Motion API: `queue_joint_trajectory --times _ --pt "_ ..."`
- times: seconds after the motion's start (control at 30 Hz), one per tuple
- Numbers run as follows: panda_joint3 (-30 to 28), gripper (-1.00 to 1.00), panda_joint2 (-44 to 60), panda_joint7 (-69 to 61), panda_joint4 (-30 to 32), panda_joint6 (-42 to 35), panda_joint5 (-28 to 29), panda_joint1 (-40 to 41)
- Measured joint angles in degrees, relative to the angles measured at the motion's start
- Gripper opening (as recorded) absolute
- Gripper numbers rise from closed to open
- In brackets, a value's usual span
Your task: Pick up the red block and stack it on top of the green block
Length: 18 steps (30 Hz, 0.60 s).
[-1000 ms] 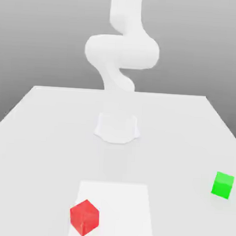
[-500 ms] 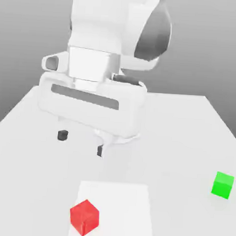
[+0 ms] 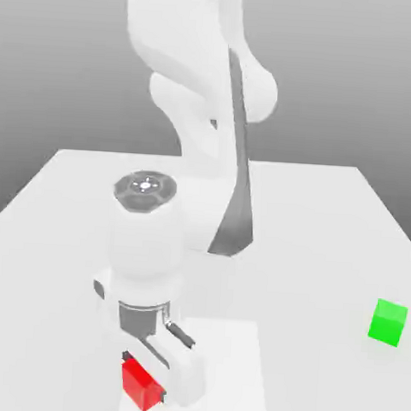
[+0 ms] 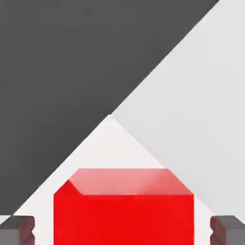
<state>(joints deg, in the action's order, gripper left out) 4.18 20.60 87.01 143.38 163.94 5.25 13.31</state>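
Now | gripper [image 4: 122,229] jaws standing apart, straddling red block [image 4: 123,210] on tabletop [image 3: 328,216] | green block [image 3: 387,322] sitting well apart toward exterior view's right

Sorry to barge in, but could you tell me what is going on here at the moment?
A single white robot arm has its gripper down at the red block, near the front of the white table. In the hand view the fingers sit open on either side of the block with gaps showing, so it is not gripped yet. The green block sits apart on the table, toward the exterior view's right, with nothing on it.
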Motion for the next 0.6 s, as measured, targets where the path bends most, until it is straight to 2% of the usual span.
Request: queue_joint_trajectory --times 0.13,0.3,0.6 --pt "0.09 -1.0 -0.21 0.02 0.04 -0.13 0.0 0.09" --pt "1.52 -1.0 -9.23 -1.77 1.47 -7.68 -2.55 0.72" --pt "14.88 -1.0 -15.42 9.43 4.16 -11.02 -3.4 -15.33"
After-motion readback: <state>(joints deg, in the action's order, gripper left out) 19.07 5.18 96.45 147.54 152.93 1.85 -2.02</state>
